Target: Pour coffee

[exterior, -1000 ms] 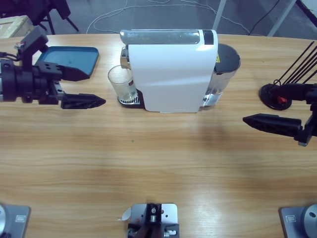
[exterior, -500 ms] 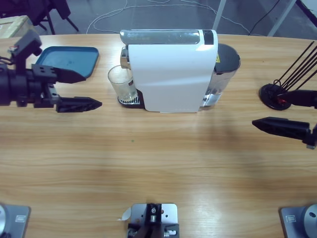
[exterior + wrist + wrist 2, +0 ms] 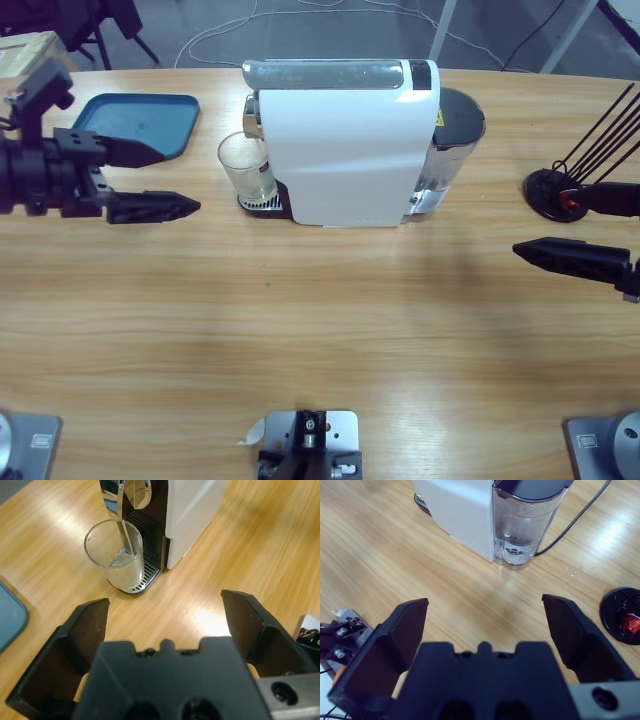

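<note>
Black and spread wide, the left claw (image 3: 165,180) hangs released over the tabletop (image 3: 300,330), its jaws pointing toward the clear glass tumbler (image 3: 243,168) a little way off, with bare wood between them. Just behind that claw lies a blue tray (image 3: 140,120), one jaw reaching over its near edge in the high view. The tumbler stands on the drip grate (image 3: 142,577) of the white capsule coffee machine (image 3: 350,150), under the chrome spout (image 3: 122,500); at its bottom sits a thin layer of pale liquid, the coffee (image 3: 122,562). The right claw (image 3: 575,230) is likewise released and grasps nothing, well apart from the machine, facing its clear water tank (image 3: 527,520), which holds some water. A black cable (image 3: 575,517) runs from behind the tank. Beside the right claw's far jaw stands a round black base (image 3: 552,192) with thin black rods and a small red capsule (image 3: 630,624) on it.
</note>
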Robot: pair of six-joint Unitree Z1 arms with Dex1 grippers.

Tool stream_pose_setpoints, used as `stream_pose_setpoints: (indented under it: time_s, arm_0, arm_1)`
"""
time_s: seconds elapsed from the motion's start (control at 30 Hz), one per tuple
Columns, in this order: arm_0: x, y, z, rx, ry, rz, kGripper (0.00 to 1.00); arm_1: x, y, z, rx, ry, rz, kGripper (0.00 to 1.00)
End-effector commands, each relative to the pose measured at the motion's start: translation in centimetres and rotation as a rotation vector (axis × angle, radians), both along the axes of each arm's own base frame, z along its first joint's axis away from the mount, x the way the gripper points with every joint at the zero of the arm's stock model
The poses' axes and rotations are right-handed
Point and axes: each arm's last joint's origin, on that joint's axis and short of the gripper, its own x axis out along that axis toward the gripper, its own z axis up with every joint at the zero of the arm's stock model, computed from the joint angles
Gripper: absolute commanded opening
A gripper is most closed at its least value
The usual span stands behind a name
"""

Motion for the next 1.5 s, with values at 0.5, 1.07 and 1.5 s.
stream_pose_setpoints:
  time_s: [0.5, 1.07, 1.5]
  arm_0:
    - [-0.06, 0.05, -1.09, 0.029, 0.061, 0.061, 0.968]
    - [-0.13, 0.10, -1.27, 0.033, 0.065, 0.060, 0.968]
    - [-0.74, 0.37, -0.77, 0.016, 0.041, 0.022, 0.968]
  arm_1:
    - [1.04, 0.54, -0.63, -0.034, 0.032, -0.019, 1.000]
    - [1.11, 0.60, -0.66, -0.034, 0.033, -0.018, 1.000]
    - [0.57, 0.16, -0.49, -0.026, 0.015, -0.025, 1.000]
